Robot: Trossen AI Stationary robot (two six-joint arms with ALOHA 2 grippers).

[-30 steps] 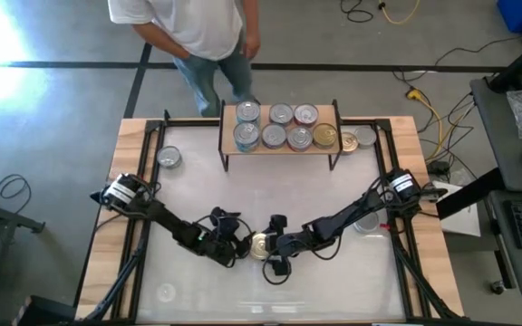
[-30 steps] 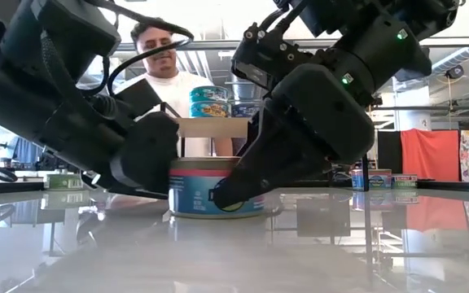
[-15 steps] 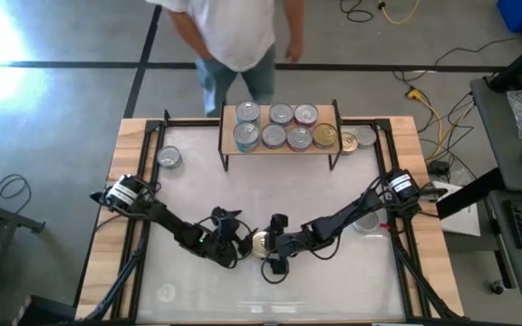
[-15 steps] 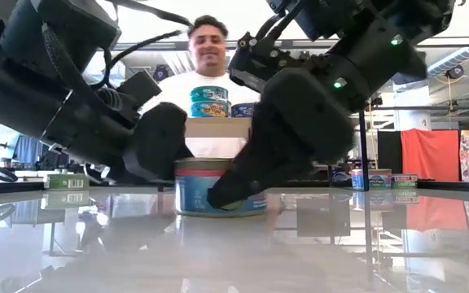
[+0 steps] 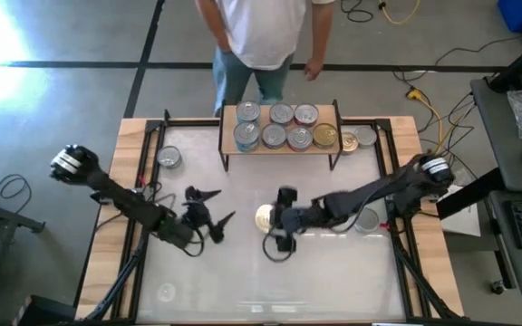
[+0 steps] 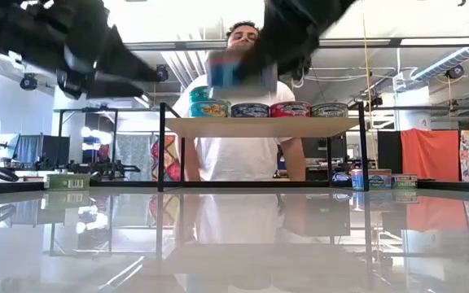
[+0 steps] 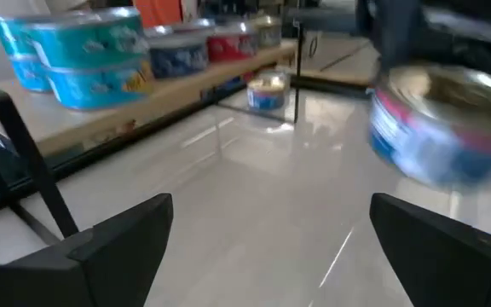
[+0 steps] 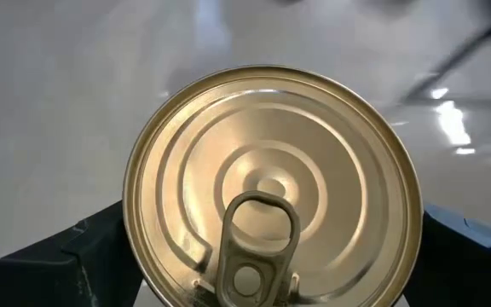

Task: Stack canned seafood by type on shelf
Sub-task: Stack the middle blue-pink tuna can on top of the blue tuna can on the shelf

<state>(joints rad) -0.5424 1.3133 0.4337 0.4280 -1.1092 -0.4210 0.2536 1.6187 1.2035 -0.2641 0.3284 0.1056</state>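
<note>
High view: our right gripper (image 5: 273, 229) carries a gold-topped round tin (image 5: 265, 216) above the white tabletop (image 5: 243, 281).
From left to right we see 1 silver-topped tin (image 5: 169, 158) alone, our left gripper (image 5: 208, 214) spread wide and empty, the right gripper's fingers clasping the gold tin's sides, then the small light-wood shelf on black legs (image 5: 281, 144) at the far edge holding 9 tins, a person (image 5: 265, 32) behind it.

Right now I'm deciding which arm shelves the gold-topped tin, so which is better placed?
Right. The right gripper already holds the gold-topped tin between its fingers, lifted off the table. The left gripper is open, empty, and apart from it, no nearer the shelf.
</note>
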